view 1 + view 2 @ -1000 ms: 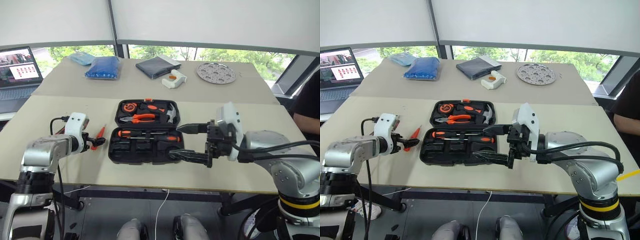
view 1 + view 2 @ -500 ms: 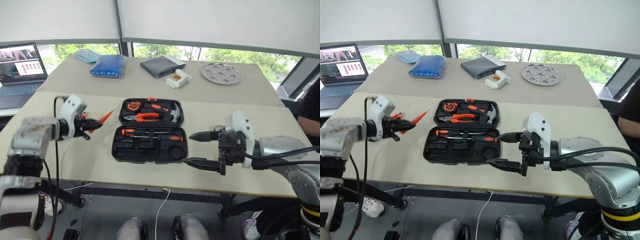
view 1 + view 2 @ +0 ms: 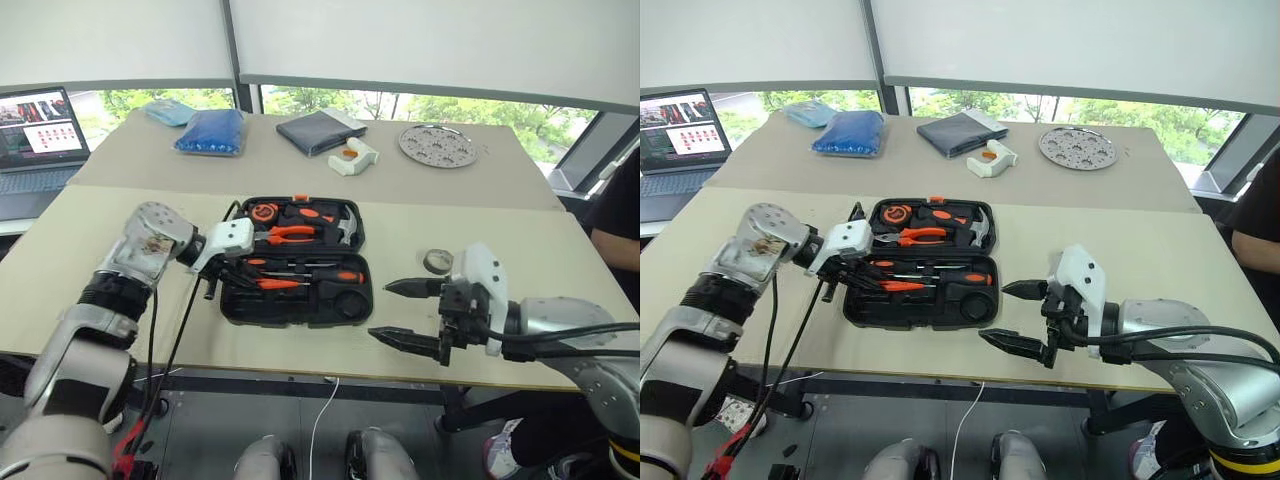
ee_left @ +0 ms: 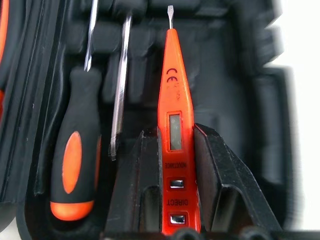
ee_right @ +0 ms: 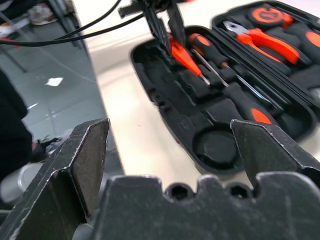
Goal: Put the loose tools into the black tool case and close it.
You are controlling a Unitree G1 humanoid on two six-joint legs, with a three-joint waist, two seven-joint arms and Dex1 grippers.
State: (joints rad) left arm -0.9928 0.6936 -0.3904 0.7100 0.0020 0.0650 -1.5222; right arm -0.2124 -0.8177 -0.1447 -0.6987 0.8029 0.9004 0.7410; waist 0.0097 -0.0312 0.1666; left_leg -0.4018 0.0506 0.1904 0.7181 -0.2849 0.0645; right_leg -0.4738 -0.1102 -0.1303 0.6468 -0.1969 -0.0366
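The black tool case [image 3: 300,320] lies open at the table's middle, with pliers [image 3: 290,233], a hammer and two black-orange screwdrivers [image 3: 335,275] in its recesses. My left gripper [image 3: 240,275] is shut on the small all-orange screwdriver [image 4: 172,90]. It holds the tool low over the left part of the case's near half, tip pointing along the seated screwdrivers [image 4: 75,165]. Whether the tool touches the case I cannot tell. My right gripper [image 3: 380,312] stands open and empty off the case's near right corner, above the table's front edge.
A small round roll [image 3: 437,261] lies on the table right of the case. On the far table are a laptop [image 3: 35,125], a blue bag [image 3: 210,132], a dark navy pouch [image 3: 315,130], a white holder [image 3: 352,157] and a round metal plate [image 3: 437,145]. A person [image 3: 618,200] is at the right edge.
My left gripper shut on the orange screwdriver left of the case, lifted it and swung it right over the case's near half, rolling the wrist. My right gripper drew back off the case.
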